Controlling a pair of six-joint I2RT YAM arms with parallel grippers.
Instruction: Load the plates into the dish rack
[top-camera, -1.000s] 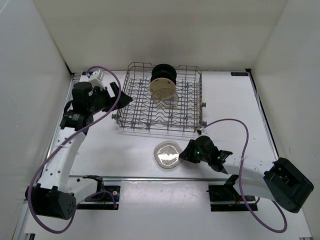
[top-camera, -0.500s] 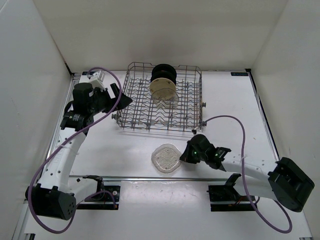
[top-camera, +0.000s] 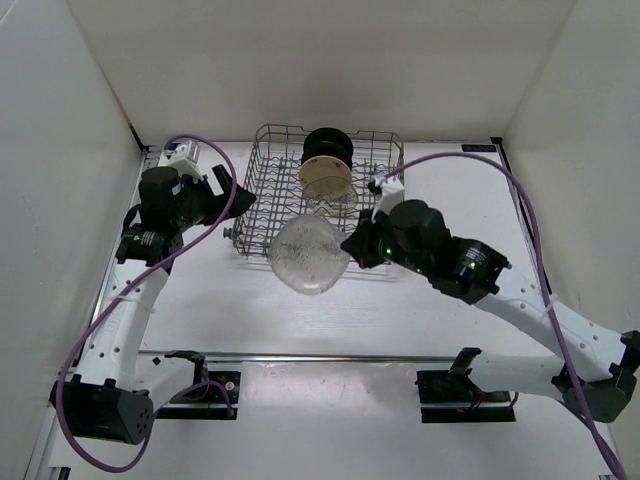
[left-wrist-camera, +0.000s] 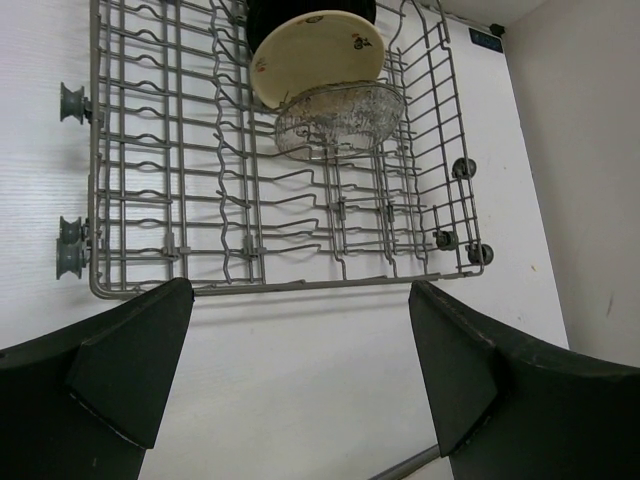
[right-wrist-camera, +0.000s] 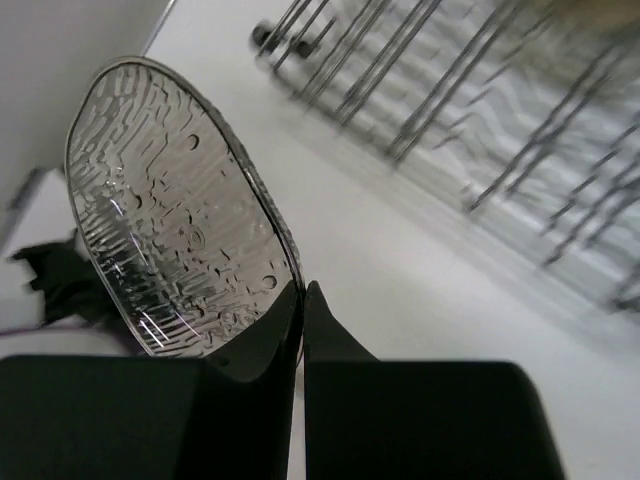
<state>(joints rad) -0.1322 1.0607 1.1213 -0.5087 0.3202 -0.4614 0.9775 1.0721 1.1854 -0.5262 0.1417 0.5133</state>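
Pinching the clear textured plate (top-camera: 308, 254) by its rim, the right gripper (right-wrist-camera: 301, 288) holds it over the dish rack (left-wrist-camera: 180, 170); left gripper (left-wrist-camera: 300, 380) gapes wide, empty.

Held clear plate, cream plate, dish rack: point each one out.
held clear plate (right-wrist-camera: 170, 200), right wrist view, middle of its textured face.
cream plate (left-wrist-camera: 320, 50), left wrist view, centre of its face.
dish rack (left-wrist-camera: 300, 285), left wrist view, near rim wire.

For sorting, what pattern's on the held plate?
The clear plate has rippled ridges and bubble dots; right wrist view.
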